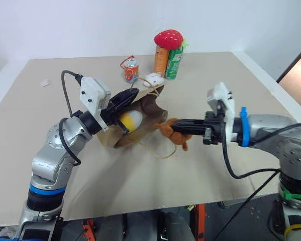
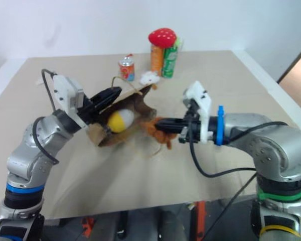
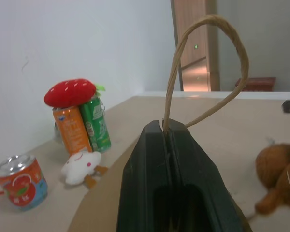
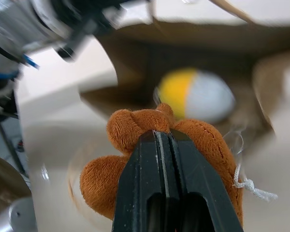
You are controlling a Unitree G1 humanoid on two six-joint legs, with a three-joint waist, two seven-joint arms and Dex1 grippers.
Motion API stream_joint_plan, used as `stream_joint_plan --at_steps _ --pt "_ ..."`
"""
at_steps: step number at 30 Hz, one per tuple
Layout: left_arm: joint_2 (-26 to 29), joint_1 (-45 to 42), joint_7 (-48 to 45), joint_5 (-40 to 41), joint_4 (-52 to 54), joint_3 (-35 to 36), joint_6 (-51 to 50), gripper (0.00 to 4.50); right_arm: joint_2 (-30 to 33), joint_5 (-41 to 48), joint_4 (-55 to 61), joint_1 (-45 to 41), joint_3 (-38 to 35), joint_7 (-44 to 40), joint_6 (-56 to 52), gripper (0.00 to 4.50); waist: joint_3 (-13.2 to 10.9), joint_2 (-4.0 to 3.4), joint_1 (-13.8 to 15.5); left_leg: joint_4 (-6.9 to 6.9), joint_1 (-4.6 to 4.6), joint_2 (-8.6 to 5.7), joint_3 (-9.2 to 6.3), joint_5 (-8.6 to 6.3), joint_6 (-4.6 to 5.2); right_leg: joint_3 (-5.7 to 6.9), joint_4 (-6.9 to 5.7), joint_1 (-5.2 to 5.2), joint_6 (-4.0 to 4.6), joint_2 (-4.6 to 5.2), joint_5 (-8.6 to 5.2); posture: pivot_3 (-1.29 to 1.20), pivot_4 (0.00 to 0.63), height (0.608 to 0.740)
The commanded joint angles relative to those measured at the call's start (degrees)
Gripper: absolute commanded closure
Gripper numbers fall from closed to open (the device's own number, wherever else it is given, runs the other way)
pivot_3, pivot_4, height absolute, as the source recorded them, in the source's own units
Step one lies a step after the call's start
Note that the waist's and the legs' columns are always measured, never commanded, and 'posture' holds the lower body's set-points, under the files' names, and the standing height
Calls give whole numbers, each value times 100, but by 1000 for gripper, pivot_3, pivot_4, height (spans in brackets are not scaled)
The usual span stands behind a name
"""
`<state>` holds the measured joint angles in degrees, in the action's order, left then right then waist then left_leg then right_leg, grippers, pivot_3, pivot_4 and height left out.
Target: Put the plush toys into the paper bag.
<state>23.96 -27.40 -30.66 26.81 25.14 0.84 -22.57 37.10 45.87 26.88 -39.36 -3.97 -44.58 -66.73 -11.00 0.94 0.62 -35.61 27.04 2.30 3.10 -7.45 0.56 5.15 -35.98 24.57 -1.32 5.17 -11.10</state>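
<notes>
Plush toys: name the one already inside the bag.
The yellow-and-white egg, lying in the bag's open mouth. The brown toy hangs outside in the right tool; a small white toy sits behind the bag.

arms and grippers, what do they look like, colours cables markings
Both arms are silver-grey metal with rounded joints and black cables looping alongside. The left arm has a blue band near its base. The right arm has a blue ring at the wrist and a green band lower down. The left gripper and right gripper have black fingers behind white boxes.

A bare test room: plain white walls (image 1: 90,25) and a board-covered table (image 1: 140,191) for trials.
</notes>
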Motion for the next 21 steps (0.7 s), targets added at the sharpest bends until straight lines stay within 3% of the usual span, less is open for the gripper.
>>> stream_joint_plan --at_steps 1,6,12,15,17,19,20,21 --pt "-42 -52 29 -63 138 13 125 4500 -424 -623 -533 -399 593 202 809 4471 0 0 -9 0 -1 0 1 0 1 0 -1 1 -6 -2 2 0 150 740" --pt "-60 -35 35 -86 155 1 110 4500 -926 -1326 -1433 -794 1135 175 1742 4471 0 0 -4 -3 8 5 7 0 0 7 -9 11 -14 -12 8 0 150 740" --pt "-142 -17 131 -114 261 -57 46 4500 -1085 -2581 -2296 -847 2052 -22 3111 4471 0 0 -4 -11 9 24 39 0 0 -1 -10 24 -1 -22 15 0 150 740" --pt "-150 21 159 -109 311 -58 18 4500 -1227 -2562 -2386 -885 1949 -40 3233 3178 0 0 -4 -11 9 30 51 1 -1 -8 -11 28 -4 -28 25 0 150 740" --pt "-143 27 173 -108 320 -57 4 4500 -1238 -2376 -2236 -900 1826 -175 3116 2983 0 0 -6 -11 9 33 54 1 -1 -11 -11 30 -5 -30 28 0 150 740" --pt "-134 24 179 -104 318 -52 -9 4500 -1213 -2075 -1979 -913 1605 -291 2907 1863 0 0 -7 -12 9 40 55 1 -1 -14 -12 32 -2 -39 31 0 150 740" --pt "-127 20 176 -101 317 -48 -15 4500 -1146 -1858 -1804 -910 1460 -376 2741 1763 0 0 -6 -12 9 40 56 1 -1 -14 -12 32 -2 -39 31 0 150 740" --pt "-120 14 173 -98 315 -44 -24 4500 -1060 -1649 -1641 -892 1333 -494 2612 1073 0 0 -6 -12 9 45 54 2 -3 -14 -12 33 2 -46 33 0 150 740"
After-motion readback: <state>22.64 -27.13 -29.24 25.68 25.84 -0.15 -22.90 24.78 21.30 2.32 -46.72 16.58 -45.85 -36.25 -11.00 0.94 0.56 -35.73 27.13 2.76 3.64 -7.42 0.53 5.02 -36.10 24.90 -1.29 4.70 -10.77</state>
